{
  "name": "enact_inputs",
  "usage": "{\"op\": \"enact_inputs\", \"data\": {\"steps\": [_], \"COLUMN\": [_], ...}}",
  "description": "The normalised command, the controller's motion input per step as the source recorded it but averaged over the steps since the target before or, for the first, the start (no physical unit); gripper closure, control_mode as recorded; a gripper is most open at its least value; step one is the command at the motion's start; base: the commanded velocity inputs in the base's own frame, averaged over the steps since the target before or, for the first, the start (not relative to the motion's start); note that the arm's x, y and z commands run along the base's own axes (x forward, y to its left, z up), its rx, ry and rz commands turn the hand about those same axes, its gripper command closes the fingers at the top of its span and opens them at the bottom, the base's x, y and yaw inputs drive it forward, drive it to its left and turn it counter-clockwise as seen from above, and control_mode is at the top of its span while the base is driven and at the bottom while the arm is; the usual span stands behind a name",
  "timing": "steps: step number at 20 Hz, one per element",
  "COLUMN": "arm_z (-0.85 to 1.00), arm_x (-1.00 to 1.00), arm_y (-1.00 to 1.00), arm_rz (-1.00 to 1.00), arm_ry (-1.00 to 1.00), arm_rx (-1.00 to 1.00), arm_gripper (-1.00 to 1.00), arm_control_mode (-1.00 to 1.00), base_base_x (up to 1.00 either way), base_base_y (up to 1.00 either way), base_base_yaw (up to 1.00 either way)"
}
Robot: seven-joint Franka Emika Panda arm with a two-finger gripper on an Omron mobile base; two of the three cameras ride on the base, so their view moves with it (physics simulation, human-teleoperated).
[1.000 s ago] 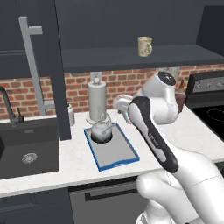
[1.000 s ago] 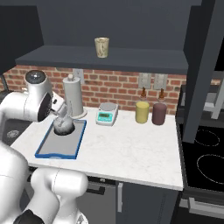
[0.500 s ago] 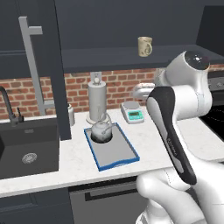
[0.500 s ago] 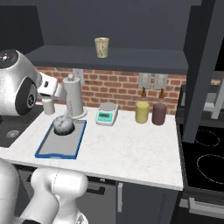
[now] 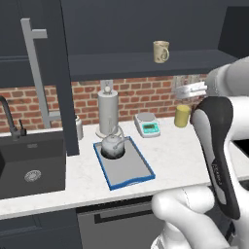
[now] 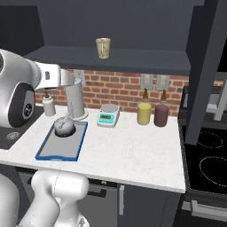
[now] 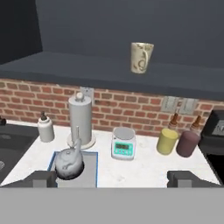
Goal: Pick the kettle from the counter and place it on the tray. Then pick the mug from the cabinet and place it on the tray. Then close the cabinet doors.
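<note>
One small squat grey metallic kettle [image 5: 113, 144] with a thin arched wire handle, sitting on the far end of the flat grey blue-rimmed tray [image 5: 127, 169]; same kettle [image 6: 64, 126] and tray [image 6: 60, 146] visible from the right base view, toward the left of the white marble-look bench [image 6: 133, 148]. Small cream-beige ceramic mug [image 5: 161, 51] standing alone on the shelf of the dark navy-grey upper cabinet [image 5: 146, 61], well above the bench and apart from the kettle. Tall dark cabinet door [image 5: 58, 78] with its long grey bar handle swung open at the left. Tall grey paper-towel cylinder [image 5: 109, 113] just behind the tray, small white scale [image 5: 147, 127] to its right, yellow cylindrical jar [image 5: 183, 115] further right. Gripper [image 7: 113, 178] raised well above the bench, spread wide, pinching nothing, pointed toward the mug [image 7: 141, 57].
</note>
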Motion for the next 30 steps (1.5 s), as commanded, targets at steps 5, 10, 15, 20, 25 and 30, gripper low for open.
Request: {"op": "enact_inputs", "data": {"steps": [5,10,15,20,25,30], "arm_z": [0.46,0.87,0.33,-0.07,-0.45,-0.46], "arm_x": [0.14,0.2,0.32,0.35,0.35,0.32], "arm_y": [-0.3,-0.13,-0.1,-0.25,-0.15,-0.02], "arm_rz": [0.0,-0.01,0.0,0.0,0.0,0.0], "arm_ry": [-0.29,0.14,0.25,0.09,0.0,0.0], "arm_rx": [0.0,0.0,0.0,0.0,0.0,0.0], "arm_gripper": [-1.0,-1.0,-1.0,-1.0,-1.0,-1.0], "arm_control_mode": [-1.0,-1.0,-1.0,-1.0,-1.0,-1.0], "base_base_x": [0.0,0.0,0.0,0.0,0.0,0.0], "base_base_y": [0.0,0.0,0.0,0.0,0.0,0.0], "base_base_yaw": [0.0,0.0,0.0,0.0,0.0,0.0]}}
